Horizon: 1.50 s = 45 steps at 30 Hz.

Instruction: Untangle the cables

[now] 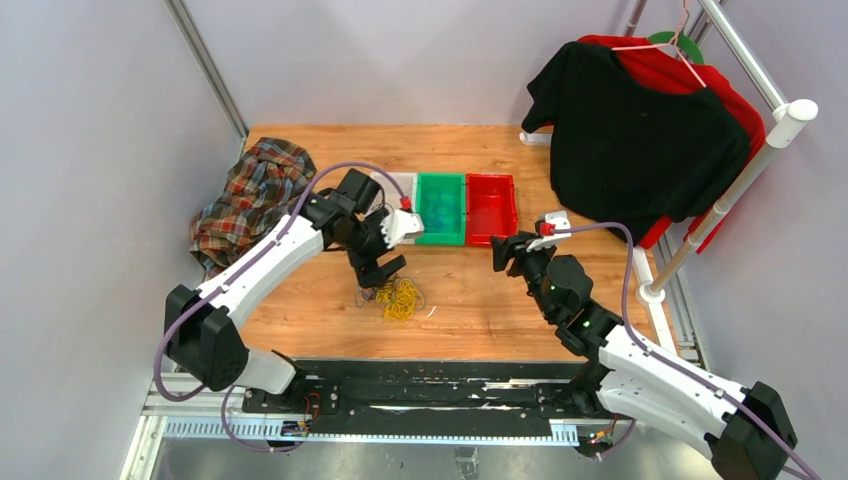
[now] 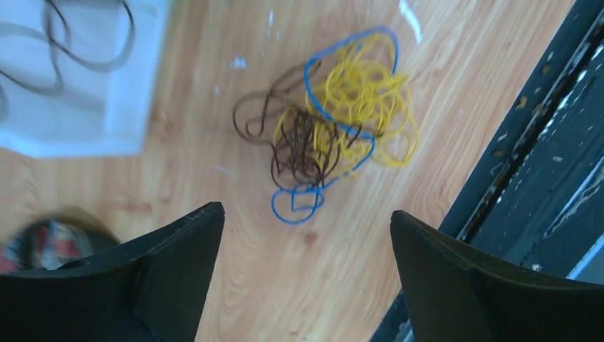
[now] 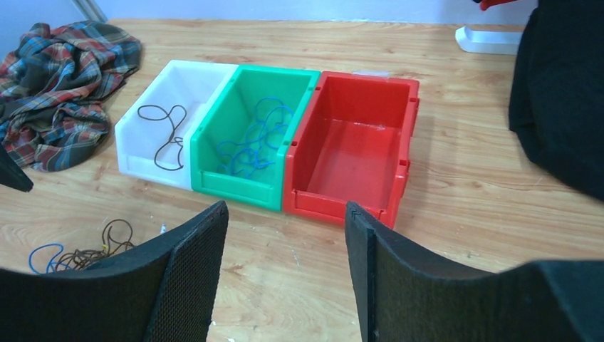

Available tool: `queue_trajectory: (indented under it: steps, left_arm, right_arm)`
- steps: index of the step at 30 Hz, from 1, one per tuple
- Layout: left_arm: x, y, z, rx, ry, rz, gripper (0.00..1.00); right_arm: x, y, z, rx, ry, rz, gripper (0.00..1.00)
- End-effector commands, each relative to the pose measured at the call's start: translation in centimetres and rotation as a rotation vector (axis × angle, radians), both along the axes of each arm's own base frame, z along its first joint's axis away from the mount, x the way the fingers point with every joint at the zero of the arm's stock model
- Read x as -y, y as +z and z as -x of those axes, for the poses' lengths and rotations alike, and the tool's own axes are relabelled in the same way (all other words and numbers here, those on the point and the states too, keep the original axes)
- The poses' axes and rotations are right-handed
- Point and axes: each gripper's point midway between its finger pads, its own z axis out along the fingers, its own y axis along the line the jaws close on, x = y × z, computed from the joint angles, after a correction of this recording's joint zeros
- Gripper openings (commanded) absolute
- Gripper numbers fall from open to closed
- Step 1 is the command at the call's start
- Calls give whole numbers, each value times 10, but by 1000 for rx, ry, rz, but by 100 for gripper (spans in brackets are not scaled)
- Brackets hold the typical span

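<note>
One tangle of cables point(image 1: 398, 298) point(image 2: 335, 128) is seen on the worktop point(image 1: 470, 290), towards its near edge and left of the middle. Three colours are wound together in it: many yellow loops, a clump of dark brown strands, and blue wire showing as two loops. The strands are too knotted for an exact count.

Three bins are set touching in one row at the middle of the worktop, nearer the far edge: a white bin point(image 3: 142, 153), a green bin point(image 3: 235, 182) and a red bin point(image 3: 320, 199). Dark cable point(image 3: 167, 135) is held in the white one and blue cables point(image 3: 249, 142) in the green one.

The left gripper point(image 1: 380, 272) point(image 2: 305, 211) is held above the tangle, its two fingers wide apart with nothing between them. The right gripper point(image 1: 503, 252) point(image 3: 285, 208) is held over the worktop just before the red bin, its fingers likewise apart and holding nothing.

One plaid cloth point(image 1: 250, 195) is crumpled at the left edge. Two shirts – one black shirt point(image 1: 640, 140) over one red shirt point(image 1: 745, 110) – are hung past the far right corner.
</note>
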Motion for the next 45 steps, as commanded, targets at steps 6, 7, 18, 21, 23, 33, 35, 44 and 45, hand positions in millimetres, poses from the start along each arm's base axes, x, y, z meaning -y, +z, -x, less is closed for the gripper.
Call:
queue_trajectory:
  steps: [6,7,18,21,23,33,35,44,45]
  left_arm:
    - [-50,-52,-24,-43,245,-37,84]
    - [-53,-56,-27,-49,287,-32,83]
    - [-60,-99,-20,-279,525,-38,62]
    - [-60,-107,-12,-333,536,-44,51]
    - [-60,-108,-10,-340,540,-42,44]
    - [-54,-103,-6,-367,540,-8,12]
    - [-52,-90,-11,-340,529,7,1]
    - [-40,24,-18,-115,386,173,1]
    - [-38,33,-15,-104,369,189,1]
  right_arm:
    - [-19,12,-4,-4,74,-40,59]
    - [-20,12,-4,-3,77,-40,59]
    - [-21,9,-5,1,77,-37,56]
    - [-21,10,-5,3,77,-37,56]
    - [-21,10,-6,4,74,-36,56]
    - [-23,12,-6,8,79,-46,53]
    - [-24,13,-6,10,85,-47,53]
    - [-65,34,0,55,264,-83,72]
    - [-72,37,1,64,289,-83,73]
